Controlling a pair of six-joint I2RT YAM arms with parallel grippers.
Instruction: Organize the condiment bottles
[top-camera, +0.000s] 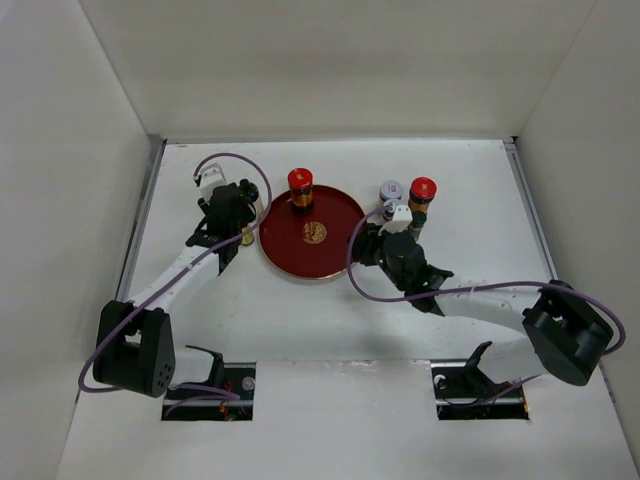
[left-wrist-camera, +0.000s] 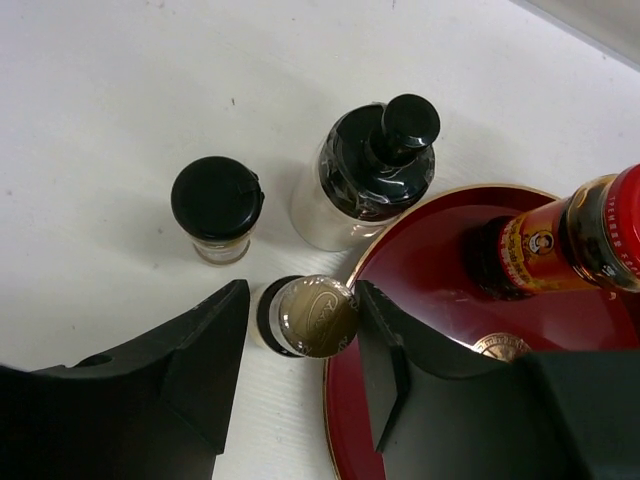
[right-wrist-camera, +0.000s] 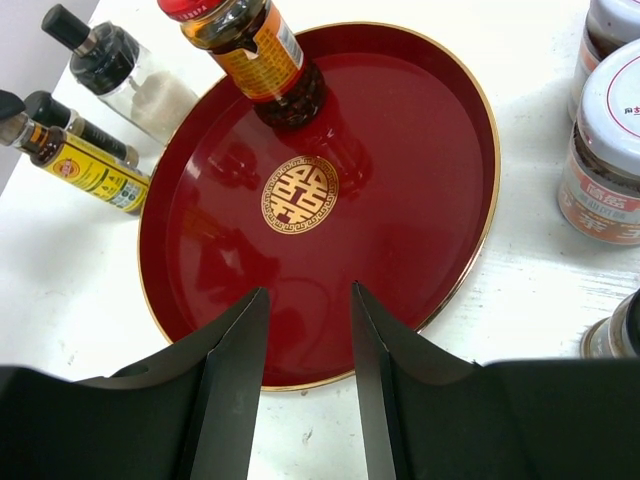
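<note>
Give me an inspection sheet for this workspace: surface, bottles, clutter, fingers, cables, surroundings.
Surface: white table, red tray in the middle.
Job's things: red-capped jar stands on the tray; white-lidded jars right of it, black-capped bottles left, on the table.
Clutter: nothing seen.
Grippers: left gripper fingers straddle a gold-lidded bottle, grip unconfirmed; right gripper open, empty, over the tray's rim.
Cables: purple cables run along both arms.
Surroundings: white walls on three sides.
</note>
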